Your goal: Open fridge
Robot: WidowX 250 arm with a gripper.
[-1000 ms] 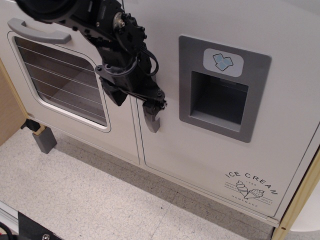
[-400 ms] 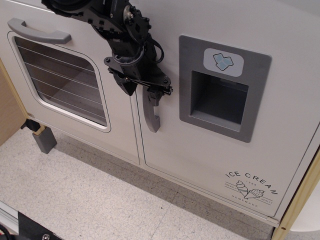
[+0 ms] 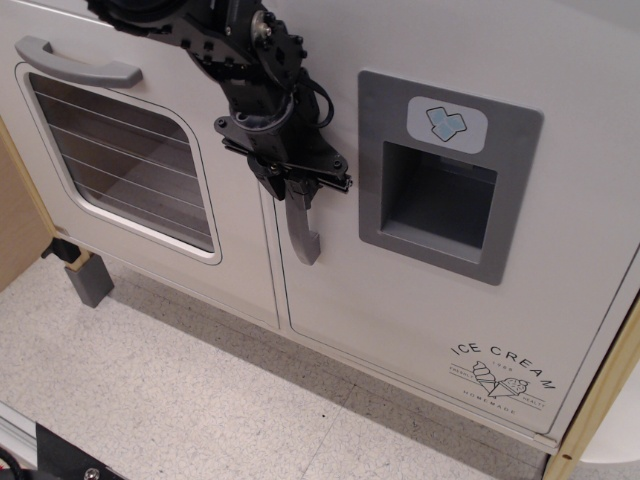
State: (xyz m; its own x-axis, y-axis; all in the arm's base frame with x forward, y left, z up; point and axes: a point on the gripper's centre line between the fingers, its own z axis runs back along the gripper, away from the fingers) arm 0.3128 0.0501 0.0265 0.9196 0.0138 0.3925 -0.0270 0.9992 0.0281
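Observation:
The fridge (image 3: 400, 300) is the large white door on the right, and it stands closed. It has a grey recessed ice-dispenser panel (image 3: 445, 190), a blue ice-cube sticker (image 3: 447, 124) and an "ICE CREAM" logo (image 3: 503, 375). Its vertical grey handle (image 3: 303, 232) runs along the door's left edge. My black gripper (image 3: 300, 180) comes down from the upper left and sits at the upper part of the handle. Its fingers are closed on the handle, which shows below them. The handle's top is hidden behind the gripper.
To the left is the white oven door (image 3: 130, 160) with a window and a horizontal grey handle (image 3: 75, 65). A grey block (image 3: 88, 282) stands on the speckled floor (image 3: 200, 400) at the lower left. A wooden edge (image 3: 600, 400) borders the fridge on the right.
My gripper has moved slightly to the right. The fridge door has not moved.

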